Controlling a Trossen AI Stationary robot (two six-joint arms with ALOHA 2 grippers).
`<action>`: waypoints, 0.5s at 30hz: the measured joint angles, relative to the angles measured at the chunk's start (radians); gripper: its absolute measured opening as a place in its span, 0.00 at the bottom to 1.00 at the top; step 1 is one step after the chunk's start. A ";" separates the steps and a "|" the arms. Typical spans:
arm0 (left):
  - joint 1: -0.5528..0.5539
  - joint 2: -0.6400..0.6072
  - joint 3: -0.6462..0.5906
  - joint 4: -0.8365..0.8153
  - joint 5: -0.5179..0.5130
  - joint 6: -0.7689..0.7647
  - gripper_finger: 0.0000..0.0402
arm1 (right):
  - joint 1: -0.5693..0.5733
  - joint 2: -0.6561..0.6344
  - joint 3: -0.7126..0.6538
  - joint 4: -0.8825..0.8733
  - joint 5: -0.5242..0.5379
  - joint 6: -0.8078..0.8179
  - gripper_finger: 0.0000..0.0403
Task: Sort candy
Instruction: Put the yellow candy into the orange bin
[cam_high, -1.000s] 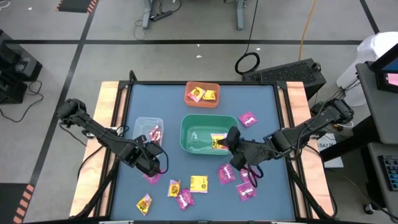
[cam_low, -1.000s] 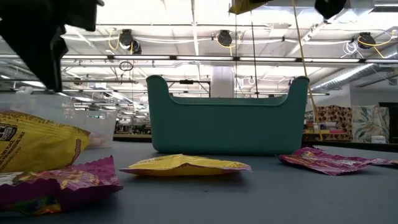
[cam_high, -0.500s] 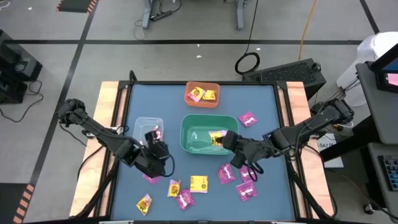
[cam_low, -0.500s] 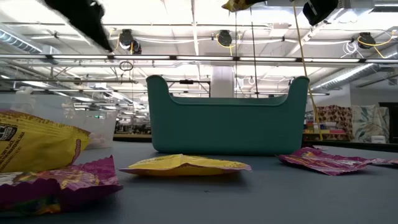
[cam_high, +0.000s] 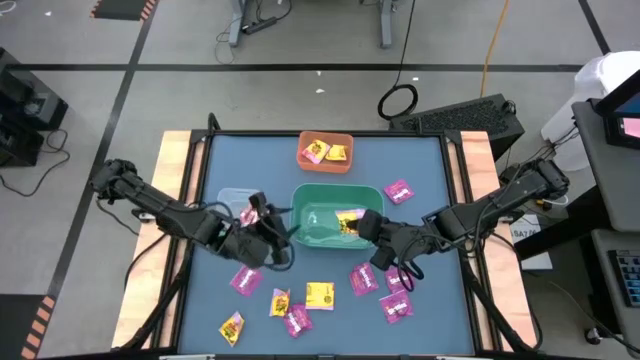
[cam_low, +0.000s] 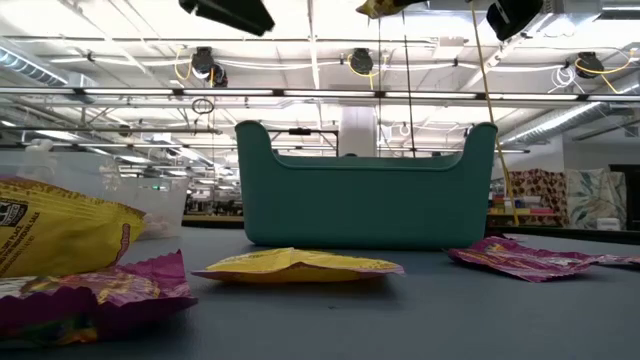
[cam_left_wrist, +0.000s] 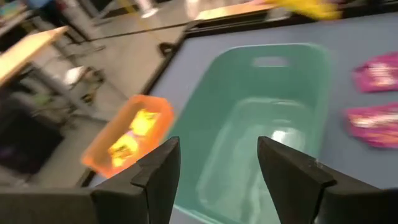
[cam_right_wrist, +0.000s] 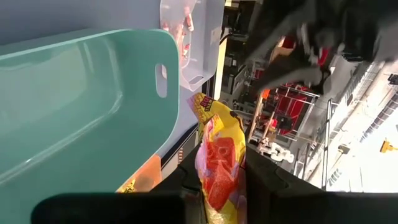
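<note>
Candy lies scattered over the near half of the bench (cam_high: 420, 160): going from your left, a yellow packet (cam_high: 232, 327) near the front edge, a magenta packet (cam_high: 244, 280) just ahead of it, then a mixed cluster of yellow and magenta pieces (cam_high: 300, 300) in the middle, and more magenta packets (cam_high: 385, 290) to the right. A clear bin (cam_high: 232, 200) sits left of centre with pink-white sticks in it, a green bin (cam_high: 335, 213) stands in the middle, and an orange bin (cam_high: 325, 151) with yellow packets (cam_high: 326, 152) sits behind it.

Your left gripper (cam_high: 275, 235) hangs at the green bin's left rim with its fingers (cam_left_wrist: 158, 171) spread wide and nothing between them. It is free, so send it to the magenta packet just in front of it.

Your right gripper (cam_high: 362, 226) sits over the green bin's right rim, fingers clamped on a yellow packet with red print (cam_right_wrist: 219, 155). Other yellow packets are already in the orange bin, so that is probably where this one belongs. Keep it clear of the green rim, carry it back over the orange bin, and release only once it hangs well inside the walls, so it cannot slide off the edge
</note>
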 joint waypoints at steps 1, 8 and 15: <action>0.017 0.000 0.000 -0.001 -0.008 -0.004 0.55 | 0.000 0.000 0.000 0.000 0.000 0.009 0.14; 0.061 0.005 -0.001 0.010 0.024 -0.067 0.55 | -0.016 0.000 0.000 -0.001 -0.002 0.265 0.14; 0.051 0.049 -0.002 0.160 0.027 0.035 0.55 | -0.051 0.000 0.000 -0.001 -0.007 0.672 0.14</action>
